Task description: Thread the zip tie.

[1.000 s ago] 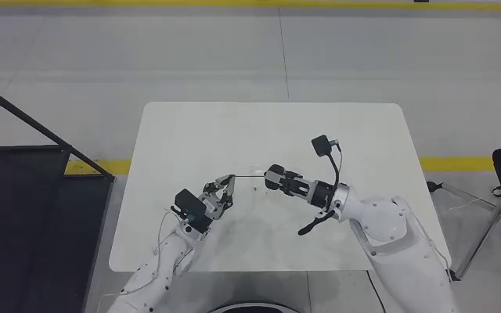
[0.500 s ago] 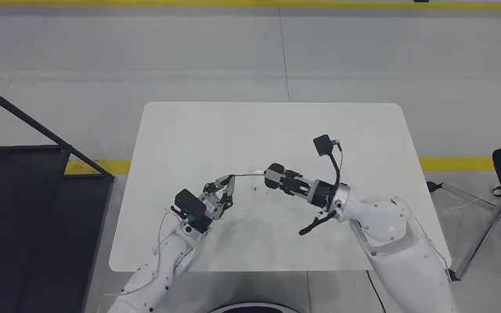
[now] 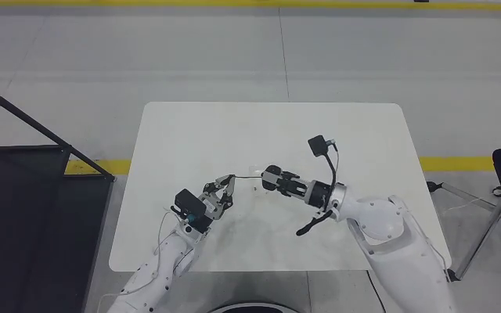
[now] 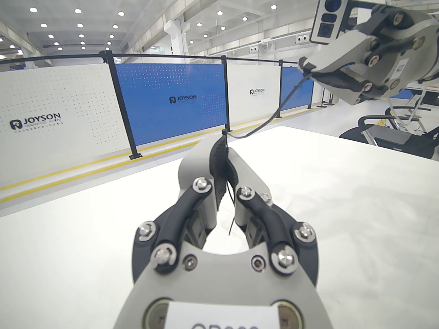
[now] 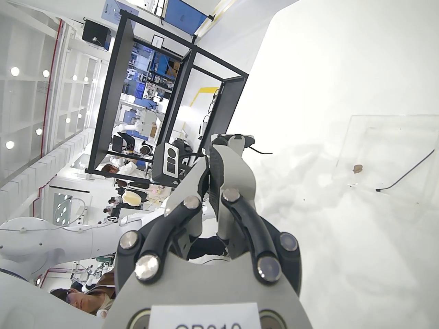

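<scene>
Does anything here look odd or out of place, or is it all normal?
Nothing looks damaged. The left gripper and right gripper pinch one zip tie between them. The only stray bits are a second zip tie and a small brownish crumb, lying on a clear sheet.

Both grippers hang over the counter (image 3: 352, 133), near its middle and toward the robot's side. Left gripper (image 3: 228, 181) sits left; right gripper (image 3: 264, 177) is just right of it, a touch farther from the robot. Tips face each other, apart.

Zip tie (image 3: 247, 178) spans the gap between them, clear of the counter. One end is pinched between the left fingers (image 4: 240, 167), with the strap running down through them. The other end sits between the right gripper's tips.

On the counter near the grippers a clear sheet (image 5: 394, 131) lies flat. On it are a second tie (image 5: 406, 174) and a small lump (image 5: 357, 168), near each other, not touching.
</scene>
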Tool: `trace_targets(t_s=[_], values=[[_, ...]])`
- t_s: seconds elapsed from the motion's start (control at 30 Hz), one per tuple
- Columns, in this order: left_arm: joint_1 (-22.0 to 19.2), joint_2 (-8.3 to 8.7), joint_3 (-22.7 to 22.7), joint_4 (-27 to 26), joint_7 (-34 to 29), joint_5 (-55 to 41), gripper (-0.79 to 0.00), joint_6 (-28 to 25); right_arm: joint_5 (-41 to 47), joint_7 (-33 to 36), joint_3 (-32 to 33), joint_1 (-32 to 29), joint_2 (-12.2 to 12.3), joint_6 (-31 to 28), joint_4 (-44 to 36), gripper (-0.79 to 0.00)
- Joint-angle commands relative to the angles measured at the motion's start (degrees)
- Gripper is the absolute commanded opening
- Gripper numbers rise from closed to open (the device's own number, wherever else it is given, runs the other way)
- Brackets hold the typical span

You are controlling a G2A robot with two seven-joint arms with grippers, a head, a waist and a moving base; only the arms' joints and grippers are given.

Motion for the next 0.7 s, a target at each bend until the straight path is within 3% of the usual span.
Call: trace_targets(t_s=[0.0,0.67], values=[[0.0,0.0,0.0,0.0,0.0,0.0,-0.785,0.0,0.0,-0.1,-0.1,0.1,0.0,0.1,0.1,-0.785],[0.7,-0.46,0.1,-1.3,-2.6,1.6,-0.785,-0.3,2.0,-1.9,0.7,-1.2,-0.1,-3.2,-0.1,-0.785]])
